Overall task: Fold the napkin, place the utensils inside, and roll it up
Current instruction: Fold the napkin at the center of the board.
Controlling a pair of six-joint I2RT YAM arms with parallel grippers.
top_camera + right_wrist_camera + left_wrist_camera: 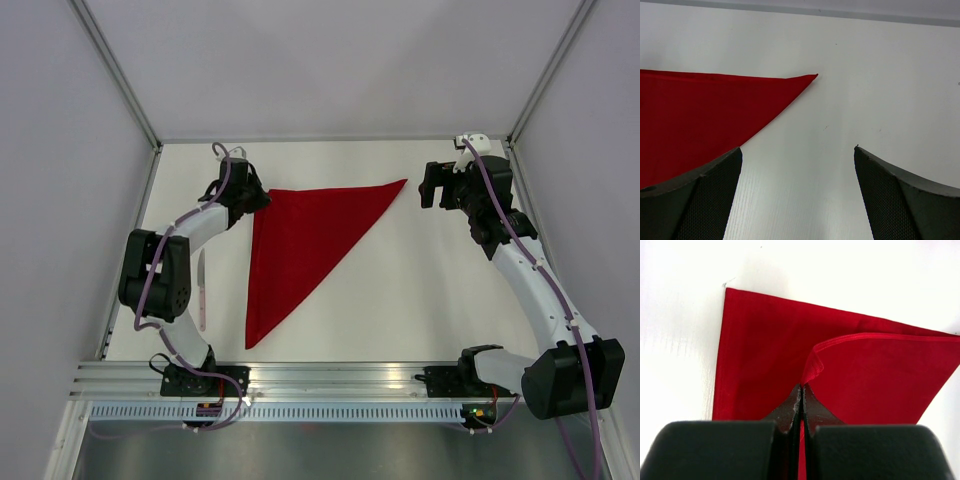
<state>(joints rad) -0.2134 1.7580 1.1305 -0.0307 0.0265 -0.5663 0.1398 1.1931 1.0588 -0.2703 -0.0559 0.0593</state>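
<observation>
The red napkin [300, 245] lies folded into a triangle on the white table, with points at the far left, far right and near left. My left gripper [255, 197] is shut on the top layer's corner at the far left; in the left wrist view the napkin [880, 380] has its top layer pinched and lifted off the lower layer. My right gripper [430, 185] is open and empty, just right of the napkin's far right tip [807, 77]. A pale pinkish utensil [201, 290] lies on the table left of the napkin, beside the left arm.
The table's [420, 300] raised walls stand at the left, right and back. An aluminium rail [330, 378] with both arm bases runs along the near edge.
</observation>
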